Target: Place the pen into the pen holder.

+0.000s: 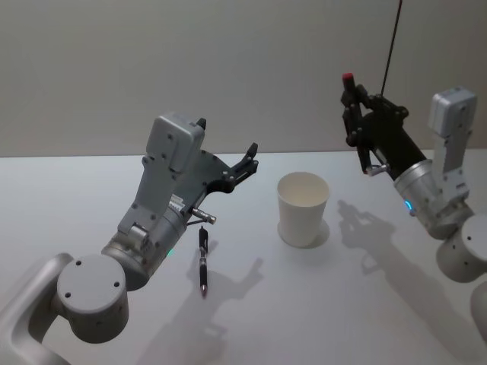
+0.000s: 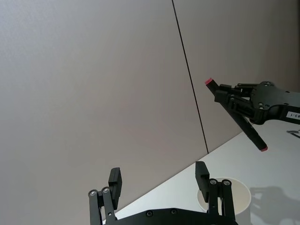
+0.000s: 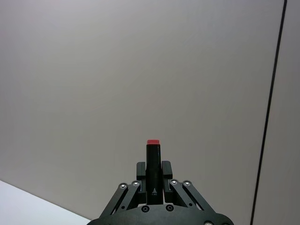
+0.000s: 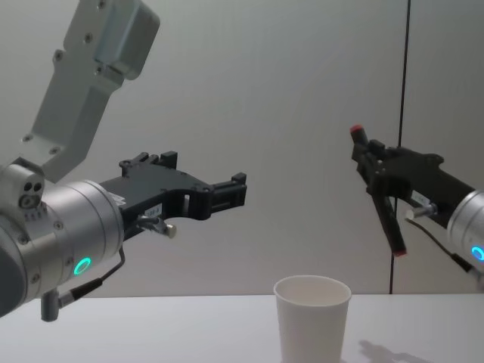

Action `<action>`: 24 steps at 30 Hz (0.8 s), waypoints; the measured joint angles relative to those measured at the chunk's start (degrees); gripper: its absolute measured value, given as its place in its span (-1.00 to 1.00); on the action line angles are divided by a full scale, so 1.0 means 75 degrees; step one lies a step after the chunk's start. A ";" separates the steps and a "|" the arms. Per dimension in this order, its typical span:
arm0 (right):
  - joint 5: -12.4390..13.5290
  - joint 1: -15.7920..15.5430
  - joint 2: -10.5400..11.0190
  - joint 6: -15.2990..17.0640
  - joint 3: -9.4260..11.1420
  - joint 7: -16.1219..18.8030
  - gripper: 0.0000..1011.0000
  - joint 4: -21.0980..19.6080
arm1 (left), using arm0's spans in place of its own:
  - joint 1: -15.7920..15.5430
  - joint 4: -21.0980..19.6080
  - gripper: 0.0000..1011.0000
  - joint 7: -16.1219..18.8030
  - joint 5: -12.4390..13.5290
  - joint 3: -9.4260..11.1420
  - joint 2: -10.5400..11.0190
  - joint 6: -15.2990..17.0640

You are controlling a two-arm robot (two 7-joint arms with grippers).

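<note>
Right end effector (image 1: 352, 103) clamped on pen (image 4: 382, 208) — raised, up and right of pen holder (image 1: 303, 209), left end effector (image 2: 158, 173) spread wide, second pen (image 1: 204, 262) on table (image 1: 76, 198).

Pen (image 2: 251, 131) in right hand (image 2: 228, 96), cup (image 2: 240, 192) apart

- A plain pale grey wall (image 1: 152, 68) is seen behind.
- It is crossed by a thin dark vertical line (image 3: 269, 112).
- Soft shadows are cast on the white counter (image 1: 342, 304).

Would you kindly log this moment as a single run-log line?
right tool: shut on pen, raised, right of cup | left tool: open, empty, raised | second pen: lying on table
</note>
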 joint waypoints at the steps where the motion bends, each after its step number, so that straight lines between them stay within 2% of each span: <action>1: 0.0019 0.0028 -0.0012 -0.0079 -0.0010 0.0033 -0.64 0.0058 | 0.0000 0.0000 0.98 0.0000 0.0000 0.0000 0.0000 0.0000; 11: 0.0219 0.0433 -0.0194 -0.0795 -0.0185 0.0311 -0.64 0.0886 | 0.0000 0.0000 0.98 0.0000 0.0000 0.0000 0.0000 0.0000; 24: 0.0371 0.0951 -0.0415 -0.1465 -0.0362 0.0472 -0.64 0.1976 | 0.0000 0.0000 0.98 0.0000 0.0000 0.0000 0.0000 0.0000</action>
